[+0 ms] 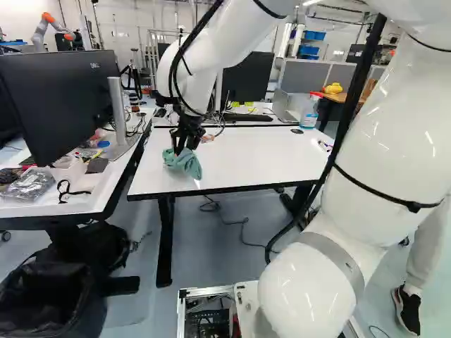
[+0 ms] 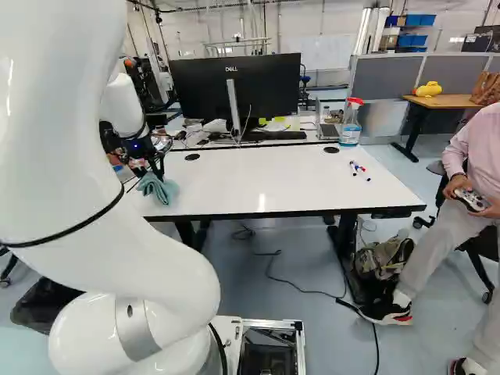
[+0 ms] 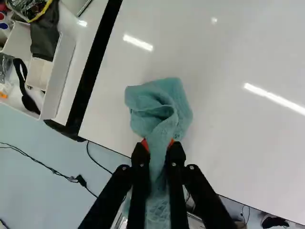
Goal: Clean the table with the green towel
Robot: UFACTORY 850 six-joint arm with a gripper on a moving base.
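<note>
We've got the claw (image 3: 158, 144) pinched on the towel (image 3: 159, 106) near the left end of the table (image 1: 246, 158), most wiping probably left.

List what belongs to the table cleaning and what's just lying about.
For the job:
- green towel
- hand gripping it
- white table
- perhaps spray bottle

Lying about:
- markers on the table
- backpack on the floor
- laptop

My arm (image 1: 402, 134) arches forward, its gripper (image 1: 181, 150) pointing down. I hold the two fingers (image 3: 140, 164) slightly apart in a grip.
</note>
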